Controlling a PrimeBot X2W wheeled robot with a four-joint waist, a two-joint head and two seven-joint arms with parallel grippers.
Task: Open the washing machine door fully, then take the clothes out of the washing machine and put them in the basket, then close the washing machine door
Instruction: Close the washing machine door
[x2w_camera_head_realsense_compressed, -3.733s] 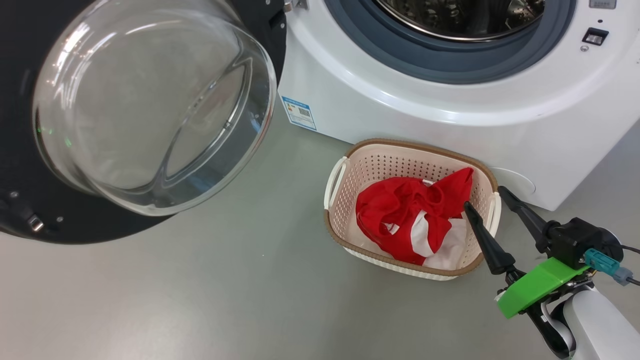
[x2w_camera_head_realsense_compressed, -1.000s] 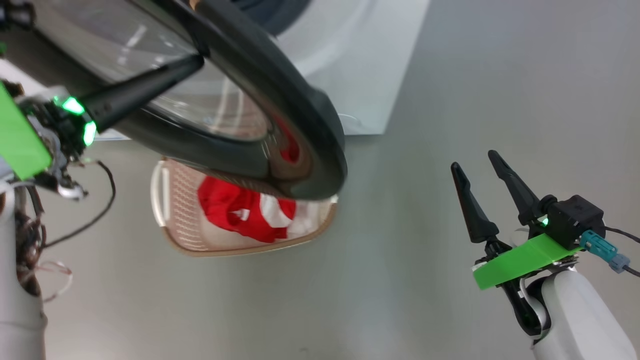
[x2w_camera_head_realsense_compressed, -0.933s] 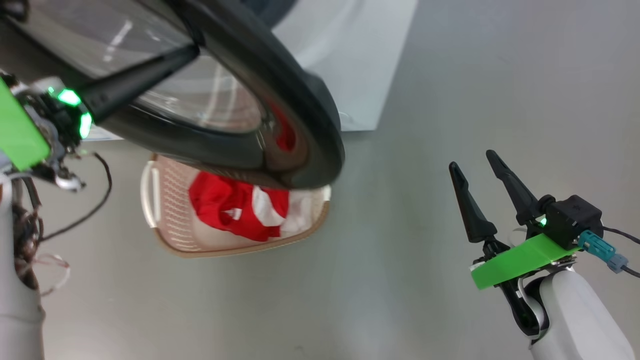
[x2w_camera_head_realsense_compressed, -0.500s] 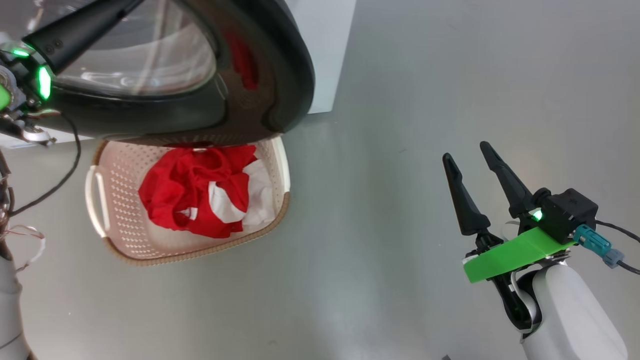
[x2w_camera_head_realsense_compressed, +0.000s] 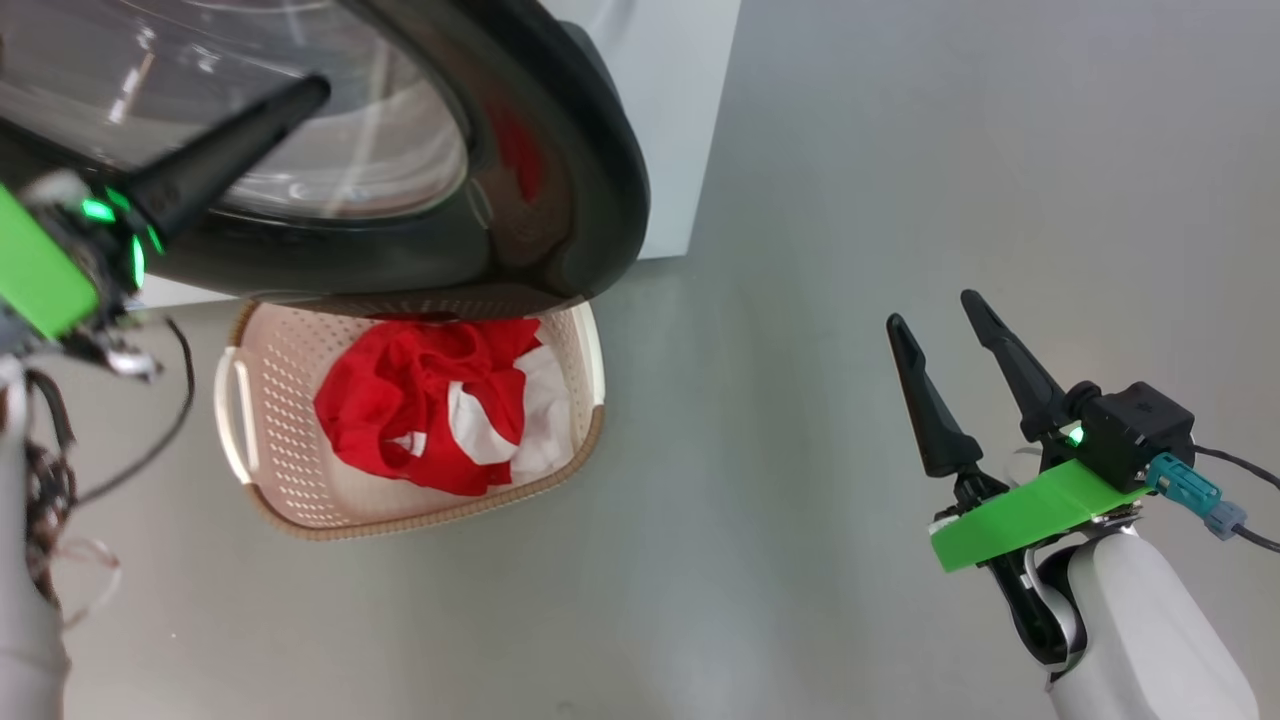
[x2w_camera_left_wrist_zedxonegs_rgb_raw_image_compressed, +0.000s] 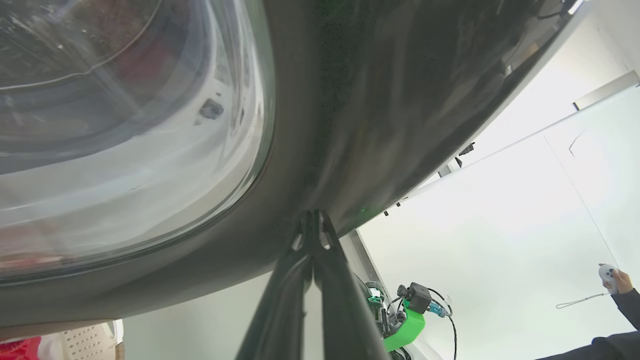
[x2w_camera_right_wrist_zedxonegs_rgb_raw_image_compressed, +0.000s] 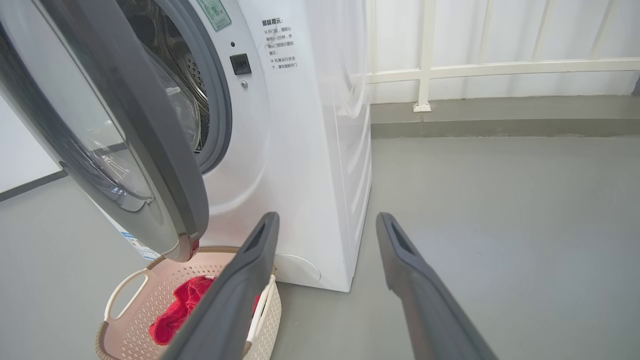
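The washing machine door (x2w_camera_head_realsense_compressed: 560, 200), black-rimmed with a glass window, stands part-way swung over the basket (x2w_camera_head_realsense_compressed: 250, 440). My left gripper (x2w_camera_head_realsense_compressed: 305, 95) is shut with nothing in it. In the left wrist view the left gripper (x2w_camera_left_wrist_zedxonegs_rgb_raw_image_compressed: 314, 216) has its tips in front of the door's (x2w_camera_left_wrist_zedxonegs_rgb_raw_image_compressed: 375, 100) dark outer rim. Red and white clothes (x2w_camera_head_realsense_compressed: 420, 410) lie in the cream basket. My right gripper (x2w_camera_head_realsense_compressed: 932, 312) is open and empty above bare floor, well right of the basket. The right wrist view has the right gripper (x2w_camera_right_wrist_zedxonegs_rgb_raw_image_compressed: 327, 220), the washing machine (x2w_camera_right_wrist_zedxonegs_rgb_raw_image_compressed: 310, 150), its door (x2w_camera_right_wrist_zedxonegs_rgb_raw_image_compressed: 150, 150) ajar, the basket (x2w_camera_right_wrist_zedxonegs_rgb_raw_image_compressed: 130, 310) and the clothes (x2w_camera_right_wrist_zedxonegs_rgb_raw_image_compressed: 180, 305).
Grey floor (x2w_camera_head_realsense_compressed: 800, 200) stretches to the right of the white machine (x2w_camera_head_realsense_compressed: 680, 120). A white railing and wall (x2w_camera_right_wrist_zedxonegs_rgb_raw_image_compressed: 500, 65) stand behind it. A person's hand with a controller (x2w_camera_left_wrist_zedxonegs_rgb_raw_image_compressed: 612, 277) shows at the far right of the left wrist view.
Since the oldest frame the door has swung from wide open to part-way shut, with my left gripper now in front of it. The head view has shifted. The right gripper stays open.
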